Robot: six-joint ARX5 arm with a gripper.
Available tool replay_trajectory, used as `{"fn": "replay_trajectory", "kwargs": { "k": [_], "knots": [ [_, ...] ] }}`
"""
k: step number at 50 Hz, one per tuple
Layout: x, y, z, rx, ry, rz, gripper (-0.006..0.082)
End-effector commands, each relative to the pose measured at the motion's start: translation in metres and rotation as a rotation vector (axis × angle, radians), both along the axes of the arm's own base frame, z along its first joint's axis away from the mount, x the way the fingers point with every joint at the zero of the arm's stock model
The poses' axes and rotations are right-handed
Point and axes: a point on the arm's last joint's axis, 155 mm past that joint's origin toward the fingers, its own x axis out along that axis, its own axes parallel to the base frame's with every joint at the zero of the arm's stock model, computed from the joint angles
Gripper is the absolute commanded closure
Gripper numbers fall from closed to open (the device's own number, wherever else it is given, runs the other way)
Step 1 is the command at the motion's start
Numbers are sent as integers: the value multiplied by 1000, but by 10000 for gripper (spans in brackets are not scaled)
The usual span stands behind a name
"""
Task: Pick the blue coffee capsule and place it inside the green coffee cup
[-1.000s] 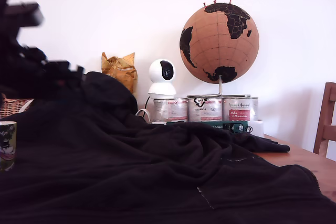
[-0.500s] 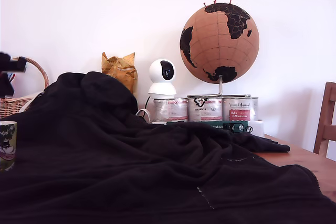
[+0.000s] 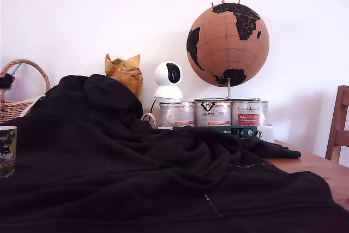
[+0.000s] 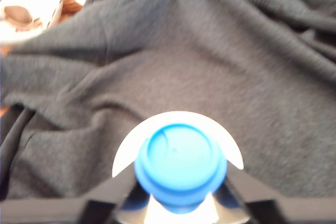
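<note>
Gripping the blue coffee capsule point(image 4: 180, 167): the gripper point(image 4: 181, 203) is pinching it from both sides, flat end facing the wrist camera, a white disc showing behind it. Below it, grey-black cloth point(image 4: 199, 61) is covering the table, capsule hanging clear of the folds. The arm is sitting outside the exterior view, so height can't be read. The green coffee cup point(image 3: 7, 151) is standing upright at the exterior view's left edge, on or just beside the cloth, partly cropped; a pale blurred thing at one corner of the wrist view may be it, can't confirm. Judging the next move: carrying the capsule across the cloth toward the cup, then lining up over its open mouth.
</note>
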Motion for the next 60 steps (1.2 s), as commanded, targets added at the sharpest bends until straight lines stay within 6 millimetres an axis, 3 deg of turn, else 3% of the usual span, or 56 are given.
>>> {"fn": "replay_trajectory", "kwargs": {
  "k": [1, 5, 18, 23, 28, 31, 41, 60],
  "knots": [
    [0, 1, -1, 3, 4, -6, 320],
    [-1, 0, -3, -4, 12, -15, 292],
    [1, -3, 0, -14, 5, -30, 318],
    [0, -7, 2, -25, 12, -50, 466],
    [-3, -9, 8, -40, 4, -49, 717],
    [-5, -9, 16, -45, -15, -49, 795],
    [-16, -9, 54, -49, -109, -56, 788],
    [-48, -10, 81, -77, -150, -59, 788]
  ]
}}
